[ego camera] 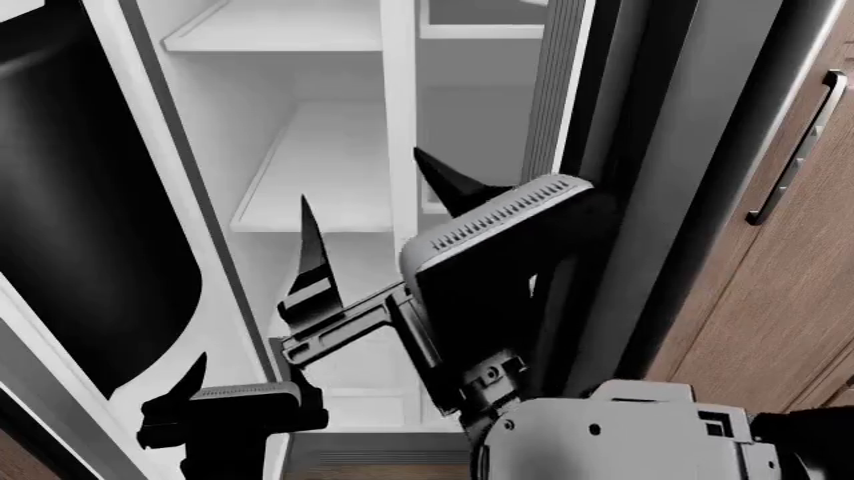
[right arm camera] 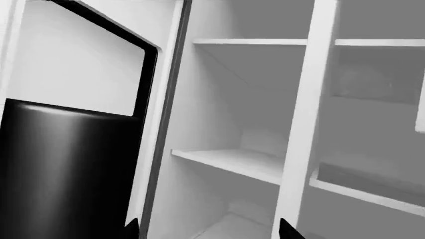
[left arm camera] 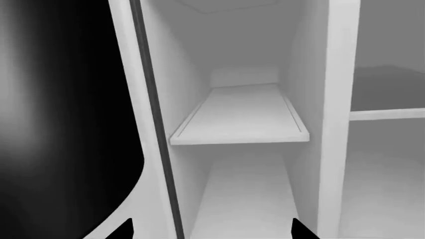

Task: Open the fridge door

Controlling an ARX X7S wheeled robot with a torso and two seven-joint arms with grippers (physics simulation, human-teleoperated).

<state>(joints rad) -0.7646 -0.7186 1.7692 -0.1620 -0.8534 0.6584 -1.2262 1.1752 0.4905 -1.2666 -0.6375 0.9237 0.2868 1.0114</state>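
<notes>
Fridge (ego camera: 387,120) is standing right in front of me with its left door (ego camera: 80,200) swinging wide open to my left, its white shelves (ego camera: 334,180) showing. My right gripper (ego camera: 380,215) is reaching toward the near edge of the left compartment, its fingers (ego camera: 314,255) spreading wide and holding nothing. My left gripper (ego camera: 227,400) is hanging lower and nearer by the door's inner edge, fingers parted and empty; a wooden cabinet (ego camera: 787,260) is sitting to the right.

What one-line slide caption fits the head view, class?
Left fridge door swung open on bare white shelves, both tools open before the interior.
</notes>
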